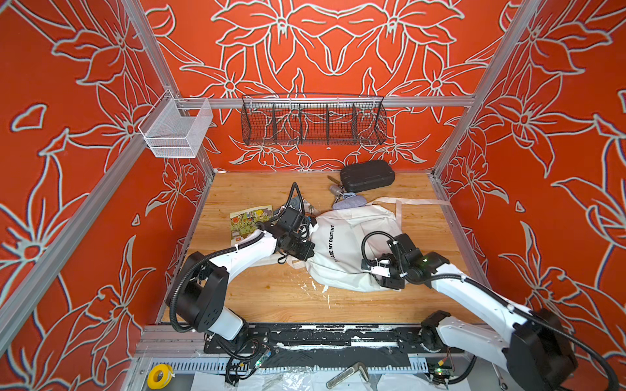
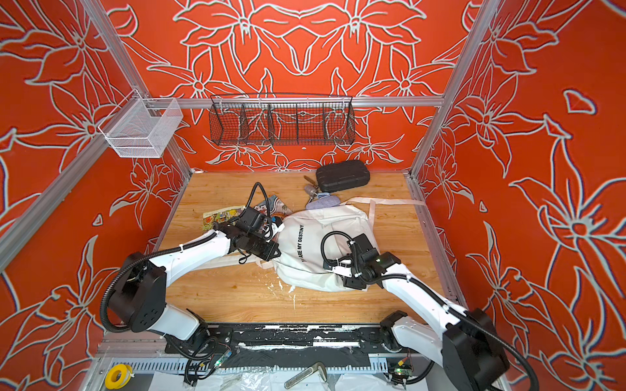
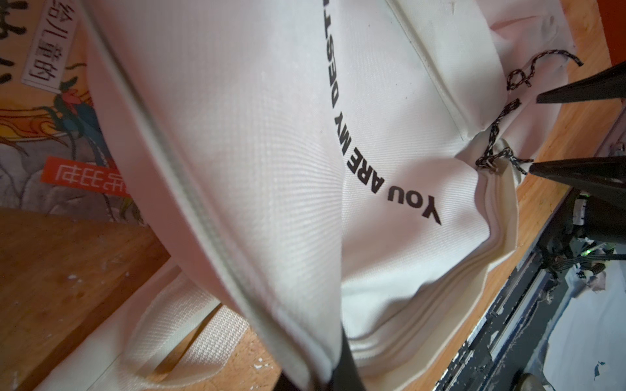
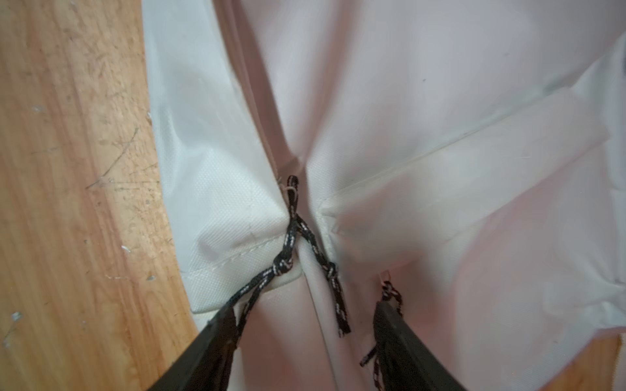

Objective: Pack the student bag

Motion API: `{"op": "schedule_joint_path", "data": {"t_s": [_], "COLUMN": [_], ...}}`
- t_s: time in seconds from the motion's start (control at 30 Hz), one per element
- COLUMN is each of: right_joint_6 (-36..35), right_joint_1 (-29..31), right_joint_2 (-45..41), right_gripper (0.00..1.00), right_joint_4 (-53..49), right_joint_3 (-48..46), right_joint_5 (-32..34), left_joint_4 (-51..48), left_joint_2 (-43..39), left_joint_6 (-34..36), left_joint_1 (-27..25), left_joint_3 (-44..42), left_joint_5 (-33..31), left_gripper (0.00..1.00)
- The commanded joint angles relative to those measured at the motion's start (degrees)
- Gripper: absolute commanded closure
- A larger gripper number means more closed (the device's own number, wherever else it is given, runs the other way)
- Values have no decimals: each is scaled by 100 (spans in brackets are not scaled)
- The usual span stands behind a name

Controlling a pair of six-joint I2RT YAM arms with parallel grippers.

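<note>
The student bag (image 1: 345,250) (image 2: 305,250), white with black "YOU ARE MY DESTINY" print, lies in the middle of the wooden table. My left gripper (image 1: 306,253) (image 2: 273,252) is at its left edge. In the left wrist view this gripper (image 3: 325,379) is shut on a raised fold of the bag's fabric (image 3: 237,169) beside a zipper line. My right gripper (image 1: 372,270) (image 2: 335,270) is at the bag's near end. Its jaws (image 4: 305,325) stand open on either side of the black zipper cords (image 4: 291,237) (image 3: 498,135), and one cord lies along a finger (image 4: 216,338).
A black hard case (image 1: 367,176) and a lavender pouch (image 1: 349,203) lie behind the bag, with a small metal item (image 1: 337,191) beside them. A colourful picture book (image 1: 250,220) (image 3: 50,135) lies under the left arm. A long strap (image 1: 420,202) trails right. Two wire baskets (image 1: 313,122) (image 1: 176,128) hang above.
</note>
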Motion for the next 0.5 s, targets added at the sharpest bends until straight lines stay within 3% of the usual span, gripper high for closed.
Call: {"op": "schedule_joint_path", "data": {"t_s": [0.0, 0.17, 0.47], "right_joint_6": [54, 220, 271], "right_joint_1": [-13, -4, 40], "right_joint_2": [337, 926, 891], "right_gripper": [36, 44, 53], "right_joint_4": [-7, -262, -152], "right_joint_3": [290, 694, 660], "right_joint_5": [-330, -210, -959], "left_joint_4": [15, 31, 24], "left_joint_2": [76, 34, 6], "left_joint_6": [29, -14, -59], "left_joint_1": [28, 31, 25], "left_joint_3": [197, 198, 198], "left_joint_5": [19, -24, -109], "left_gripper": [100, 100, 100]}}
